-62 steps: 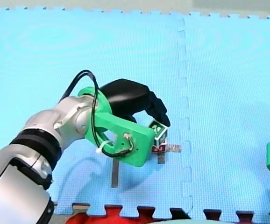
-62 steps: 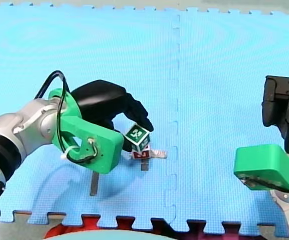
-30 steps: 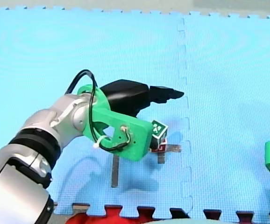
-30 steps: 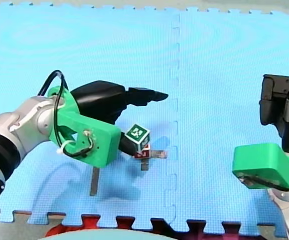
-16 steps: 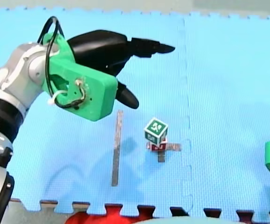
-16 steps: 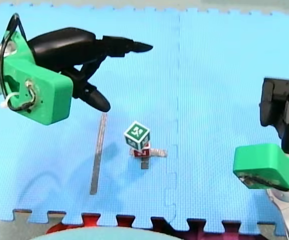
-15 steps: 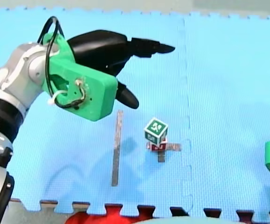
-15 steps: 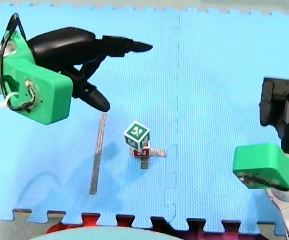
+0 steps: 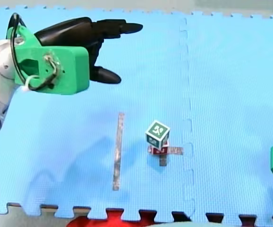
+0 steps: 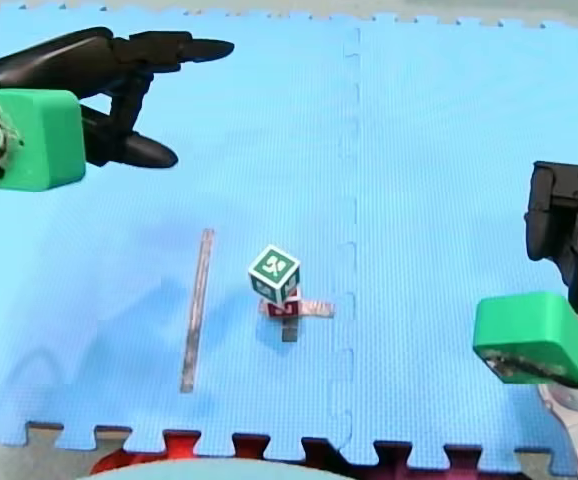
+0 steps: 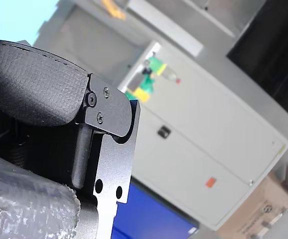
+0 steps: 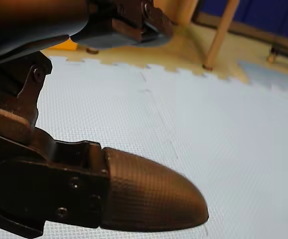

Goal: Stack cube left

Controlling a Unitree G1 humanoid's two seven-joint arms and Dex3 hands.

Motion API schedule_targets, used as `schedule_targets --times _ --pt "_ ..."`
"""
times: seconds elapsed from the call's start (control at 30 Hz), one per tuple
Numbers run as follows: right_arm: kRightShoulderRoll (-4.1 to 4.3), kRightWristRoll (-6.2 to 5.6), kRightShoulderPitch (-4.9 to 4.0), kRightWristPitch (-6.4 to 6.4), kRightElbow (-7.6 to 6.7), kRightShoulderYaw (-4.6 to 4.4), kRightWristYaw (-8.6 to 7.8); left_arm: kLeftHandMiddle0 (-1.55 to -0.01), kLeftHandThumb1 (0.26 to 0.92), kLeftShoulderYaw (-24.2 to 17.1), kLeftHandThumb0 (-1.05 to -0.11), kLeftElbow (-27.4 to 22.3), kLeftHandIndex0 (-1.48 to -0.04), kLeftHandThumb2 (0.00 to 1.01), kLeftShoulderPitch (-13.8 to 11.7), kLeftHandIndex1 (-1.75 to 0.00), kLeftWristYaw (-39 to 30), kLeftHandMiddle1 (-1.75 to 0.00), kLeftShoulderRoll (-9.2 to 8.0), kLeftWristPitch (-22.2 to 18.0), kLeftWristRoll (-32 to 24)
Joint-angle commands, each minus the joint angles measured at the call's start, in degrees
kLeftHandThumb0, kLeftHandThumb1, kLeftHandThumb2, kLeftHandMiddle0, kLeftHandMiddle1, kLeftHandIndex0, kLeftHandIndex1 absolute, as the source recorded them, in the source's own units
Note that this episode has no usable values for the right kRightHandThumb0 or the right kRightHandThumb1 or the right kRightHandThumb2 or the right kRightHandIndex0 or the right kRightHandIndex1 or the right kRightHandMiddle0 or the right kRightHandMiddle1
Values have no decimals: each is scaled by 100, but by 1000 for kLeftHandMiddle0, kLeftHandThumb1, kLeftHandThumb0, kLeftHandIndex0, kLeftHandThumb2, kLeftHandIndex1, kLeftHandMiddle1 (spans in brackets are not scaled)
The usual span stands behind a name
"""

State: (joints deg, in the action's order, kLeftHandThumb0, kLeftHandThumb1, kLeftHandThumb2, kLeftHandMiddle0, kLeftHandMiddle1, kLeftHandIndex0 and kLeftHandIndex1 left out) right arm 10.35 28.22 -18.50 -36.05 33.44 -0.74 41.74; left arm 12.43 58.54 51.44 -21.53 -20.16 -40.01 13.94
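Observation:
A green cube (image 9: 157, 134) with a white mark on top sits tilted on a red cube (image 9: 158, 149) near the front middle of the blue foam mat (image 9: 221, 71). The stack stands on a grey tape cross (image 10: 291, 312). My left hand (image 9: 106, 45) is up at the far left, well away from the stack, open and holding nothing. My right hand (image 10: 559, 225) is at the right edge of the mat, with a green wrist mount (image 10: 534, 338) below it; it is open.
A long grey tape strip (image 9: 118, 150) lies on the mat left of the stack. The mat's seam (image 9: 187, 94) runs front to back just right of the stack. The mat's jagged front edge (image 10: 269, 440) lies close to the stack.
My left hand let go of the green cube, then lifted and drew back to the far left. The green cube stays on the red one. The right hand barely moved.

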Motion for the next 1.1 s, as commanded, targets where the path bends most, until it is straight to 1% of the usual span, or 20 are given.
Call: schedule_targets --times 0.0,0.03,0.1,0.13,0.17,0.2,0.23,0.27,0.3,0.33,0.4,0.43,0.5,0.57,0.6,0.67,0.73,0.83,0.93,1.07 --pt "172 -134 -137 -219 418 86 33 -802 921 -687 -1048 836 -681 596 -412 -127 1156 -1746 426 -501 -447" --pt "196 -170 -177 -234 512 101 -3 -754 921 -877 -1048 931 -744 626 -445 -108 1147 -1674 527 -364 -676" --pt "246 -240 -286 -260 731 125 -77 -733 921 -1314 -1048 1071 -830 677 -516 -47 736 -1229 666 85 -1268" --pt "269 -271 -351 -276 848 130 -112 -730 921 -1482 -1048 1120 -827 714 -568 -25 532 -1032 691 246 -1495" --pt "291 -306 -442 -302 991 128 -161 -700 921 -1577 -1048 1170 -768 747 -622 -11 417 -796 693 325 -1614" --pt "312 -343 -545 -348 1146 118 -221 -686 921 -1614 -1048 1219 -717 759 -659 -5 392 -607 696 348 -1652" --pt "320 -372 -680 -404 1315 87 -302 -681 921 -1629 -1048 1264 -664 766 -693 -4 432 -423 711 347 -1654" --pt "308 -384 -836 -454 1485 43 -371 -619 921 -1651 -1048 1297 -559 772 -716 -1 500 -253 749 360 -1668" --pt "293 -389 -984 -509 1654 4 -422 -589 921 -1688 -1048 1324 -510 774 -727 -1 564 -186 800 386 -1700" --pt "272 -374 -1133 -530 1822 -36 -445 -563 921 -1737 -1048 1344 -469 772 -729 0 620 -142 850 418 -1742" --pt "173 -329 -1484 -448 2188 -108 -466 -534 921 -1838 -1048 1399 -433 767 -706 0 728 -96 938 510 -1815" --pt "117 -352 -1639 -399 2358 -116 -521 -536 921 -1865 -1048 1428 -428 764 -686 0 766 -89 956 551 -1820" --pt "13 -485 -1967 -283 2694 -81 -759 -542 921 -1886 -1048 1481 -425 760 -647 -1 823 -83 908 657 -1789" --pt "-59 -629 -2245 -212 2965 -21 -1017 -545 921 -1871 -1048 1533 -428 757 -603 -3 864 -78 858 786 -1711" --pt "-99 -671 -2376 -153 3086 -5 -1109 -542 921 -1865 -1048 1554 -429 756 -583 -3 879 -73 850 839 -1679" --pt "-196 -662 -2633 22 3333 -26 -1156 -534 921 -1872 -1048 1599 -429 755 -539 -3 935 -63 862 934 -1635" --pt "-253 -645 -2806 148 3521 -47 -1157 -533 921 -1899 -1048 1635 -427 755 -497 -2 1042 -58 885 1021 -1608" --pt "-293 -722 -2982 244 3695 -1 -1262 -530 921 -1956 -1048 1670 -420 755 -441 0 1199 -51 897 1138 -1584" --pt "-327 -888 -3124 346 3849 91 -1500 -527 921 -2008 -1048 1701 -409 760 -387 0 1247 -44 852 1253 -1561" --pt "-346 -1002 -3283 464 4064 85 -1706 -531 921 -2059 -1048 1742 -403 770 -282 0 1306 -40 830 1378 -1481"
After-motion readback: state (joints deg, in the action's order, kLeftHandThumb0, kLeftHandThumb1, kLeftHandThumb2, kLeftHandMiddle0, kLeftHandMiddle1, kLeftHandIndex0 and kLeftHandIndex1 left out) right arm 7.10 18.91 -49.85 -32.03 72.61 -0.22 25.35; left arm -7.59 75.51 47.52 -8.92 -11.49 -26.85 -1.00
